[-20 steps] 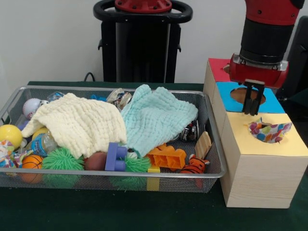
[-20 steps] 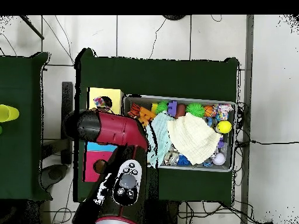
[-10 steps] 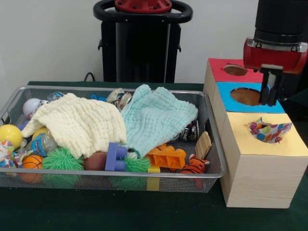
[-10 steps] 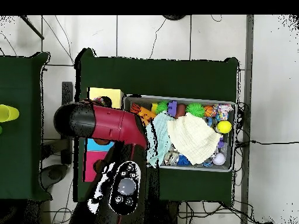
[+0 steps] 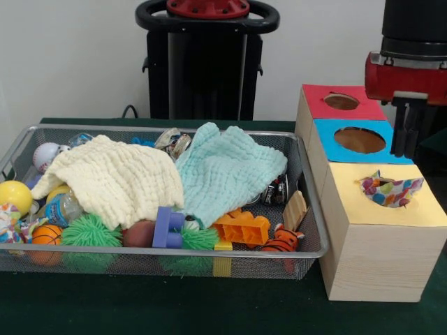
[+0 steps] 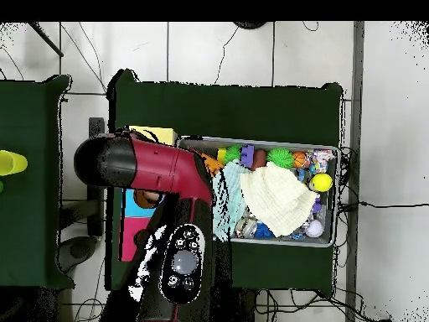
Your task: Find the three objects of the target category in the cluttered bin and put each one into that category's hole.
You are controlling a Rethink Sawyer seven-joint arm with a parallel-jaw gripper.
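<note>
Green worktop (image 5: 140, 310). Silver wire-mesh bin (image 5: 307, 209), rectangular, long axis left-right, heaped with toys under crinkled cream cloth (image 5: 112, 178). Dotted soft cloth (image 5: 391, 188) crumpled in round yellow-topped hole (image 5: 380, 197). Tool (image 5: 405, 132) above, empty; fingers shut.

Silver mesh on the bin (image 5: 311, 209), cream cloth (image 5: 112, 178) beside mint-green cloth (image 5: 227, 171) inside; white cloth with bright multicoloured dots (image 5: 392, 188) at the hole (image 5: 380, 197) in yellow paper; blue-topped hole (image 5: 360, 139), red-topped hole (image 5: 341, 101), pale wood below; red and black on the arm (image 6: 155, 172)
</note>
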